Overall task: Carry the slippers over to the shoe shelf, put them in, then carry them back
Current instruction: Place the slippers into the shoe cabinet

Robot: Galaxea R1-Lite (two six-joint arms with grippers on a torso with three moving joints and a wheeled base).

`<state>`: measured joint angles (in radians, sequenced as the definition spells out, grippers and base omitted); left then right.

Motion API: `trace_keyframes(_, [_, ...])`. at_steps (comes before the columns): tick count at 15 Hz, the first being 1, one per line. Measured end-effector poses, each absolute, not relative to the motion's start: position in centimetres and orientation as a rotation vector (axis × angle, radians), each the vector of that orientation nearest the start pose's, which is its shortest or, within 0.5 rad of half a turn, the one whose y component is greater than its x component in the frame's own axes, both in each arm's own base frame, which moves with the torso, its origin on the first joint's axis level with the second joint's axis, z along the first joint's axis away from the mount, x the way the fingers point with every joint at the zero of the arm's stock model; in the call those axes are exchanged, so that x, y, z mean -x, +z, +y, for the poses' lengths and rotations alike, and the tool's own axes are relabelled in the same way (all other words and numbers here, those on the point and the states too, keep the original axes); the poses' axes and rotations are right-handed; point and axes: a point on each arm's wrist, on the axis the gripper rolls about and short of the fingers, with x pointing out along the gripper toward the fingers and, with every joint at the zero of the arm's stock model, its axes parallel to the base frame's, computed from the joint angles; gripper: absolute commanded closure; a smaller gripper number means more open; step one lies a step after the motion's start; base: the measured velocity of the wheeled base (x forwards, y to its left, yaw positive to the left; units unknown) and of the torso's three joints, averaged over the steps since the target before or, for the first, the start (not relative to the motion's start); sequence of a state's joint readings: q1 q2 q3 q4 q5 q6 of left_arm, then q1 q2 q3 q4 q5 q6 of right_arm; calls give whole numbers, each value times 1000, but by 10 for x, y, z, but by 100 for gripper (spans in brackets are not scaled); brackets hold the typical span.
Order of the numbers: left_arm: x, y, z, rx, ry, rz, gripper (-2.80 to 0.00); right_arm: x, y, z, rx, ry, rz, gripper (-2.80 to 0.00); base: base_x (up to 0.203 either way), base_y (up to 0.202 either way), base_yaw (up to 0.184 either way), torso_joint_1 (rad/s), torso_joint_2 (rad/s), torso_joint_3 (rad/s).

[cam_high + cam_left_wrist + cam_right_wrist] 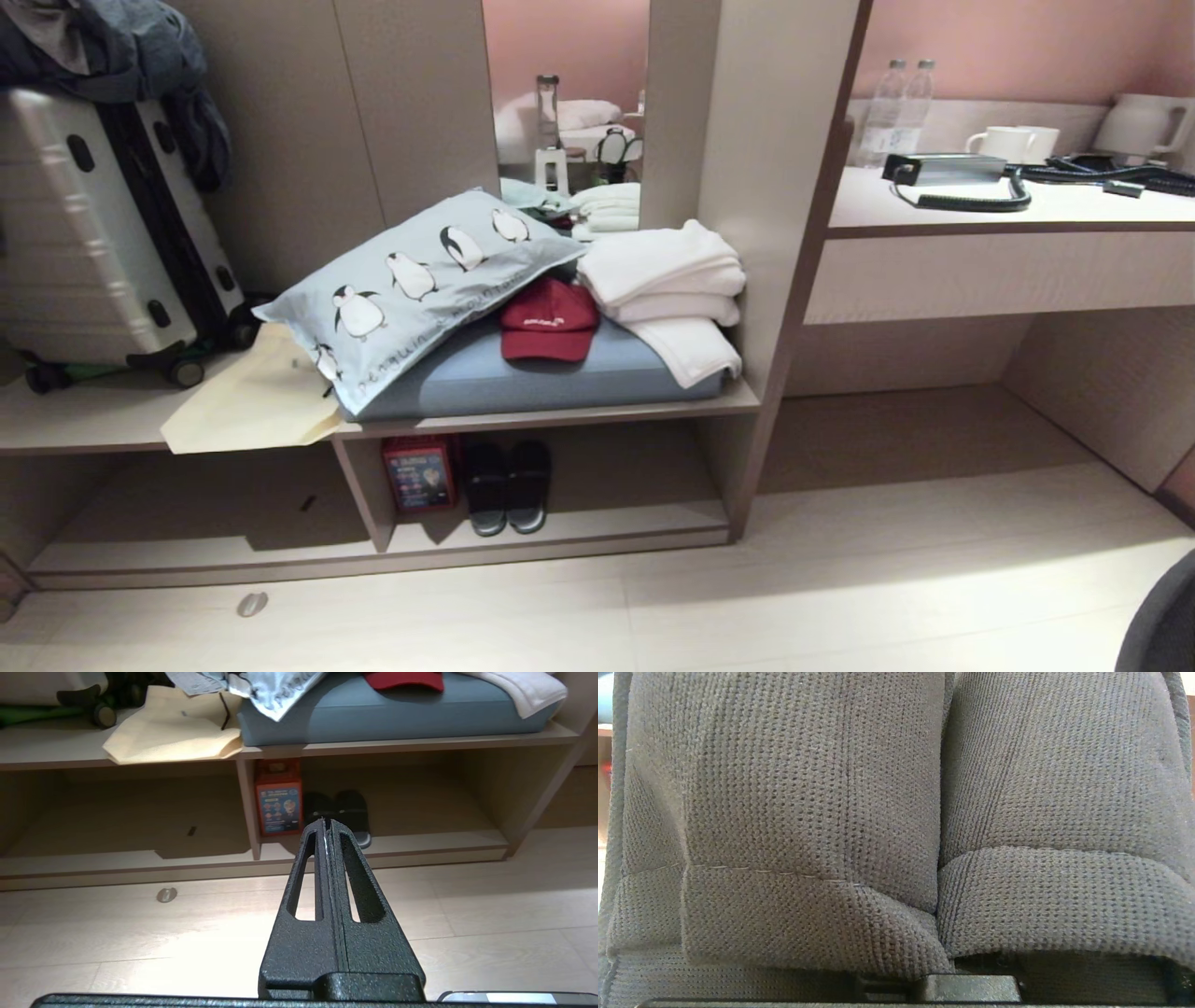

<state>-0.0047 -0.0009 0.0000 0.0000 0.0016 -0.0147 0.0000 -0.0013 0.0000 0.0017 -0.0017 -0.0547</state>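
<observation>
Under the long bench board, the shoe shelf [560,537] is a low open cubby of beige wood grain with a pale, slightly raised base board and a vertical divider panel at its left. Its right compartment holds a red printed box [419,474] against the divider and, just beside it, a dark near-black pair of slides [509,485] with pale sole edges, toes toward the room. The wider compartment to the left shows only a small dark fleck on its floor.

On the bench above lie a grey-blue cushion pad [597,373], a penguin-print pillow [420,280] tilted across it, a dark red cap [549,320] and a stack of folded white towels [667,280]; a flat cream paper bag [257,397] overhangs the edge. A ribbed silver suitcase [93,224] stands at far left. On the desk at right sit two water bottles [898,107], white cups [1013,143] and a corded black device [943,170].

Another pair of slippers fills the right wrist view: two grey-blue knitted fabric bands side by side, stitched at the hem, pressed right up to the camera. The right gripper is itself hidden behind them, closed down tight on the pair. The left gripper [325,822] is pressed fully together and empty, its slotted, rough-textured black fingers [329,882] pointing over the pale plank floor [840,597] toward the cubby.
</observation>
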Motion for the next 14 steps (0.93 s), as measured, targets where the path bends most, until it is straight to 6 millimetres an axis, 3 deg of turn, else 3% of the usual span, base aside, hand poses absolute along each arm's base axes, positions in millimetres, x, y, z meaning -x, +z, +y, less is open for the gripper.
trace_keyframes(7, [23, 75, 0, 12, -3, 0, 0, 23, 75, 0, 55, -2, 0, 0, 0, 177, 0, 4, 2, 1])
trace_keyframes(12, [23, 75, 0, 11, -5, -1, 0, 23, 75, 0, 55, -3, 1, 0, 0, 9, 1, 0, 0, 0])
trace_keyframes(14, [23, 76, 0, 10, -3, -1, 0, 23, 75, 0, 54, -1, 0, 0, 141, -1, 1, 7, -1, 0])
